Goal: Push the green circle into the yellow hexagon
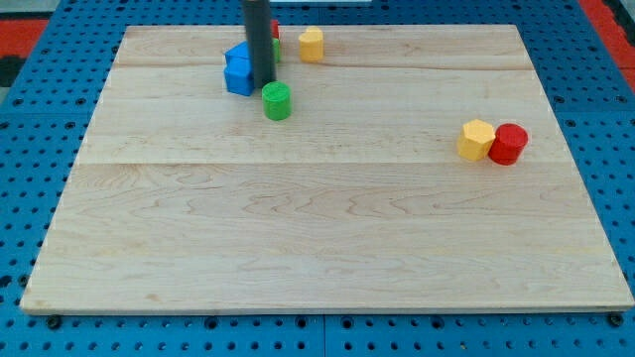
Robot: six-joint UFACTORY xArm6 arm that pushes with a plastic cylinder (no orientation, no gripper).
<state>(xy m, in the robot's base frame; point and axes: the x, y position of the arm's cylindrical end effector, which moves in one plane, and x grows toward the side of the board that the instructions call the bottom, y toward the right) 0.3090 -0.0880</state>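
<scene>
The green circle [277, 100] lies on the wooden board [317, 228] at the upper left. My tip [264, 85] is just to the upper left of it, touching or nearly touching its edge. The yellow hexagon [476, 139] lies far off at the view's right, with a red circle [509, 144] touching its right side. The dark rod comes down from the view's top and hides part of the blocks behind it.
A blue block [238, 71] sits just left of the rod. Behind the rod, slivers of a red block [275, 31] and a green block [276, 50] show. Another yellow block [312, 44] lies near the top edge. Blue pegboard surrounds the board.
</scene>
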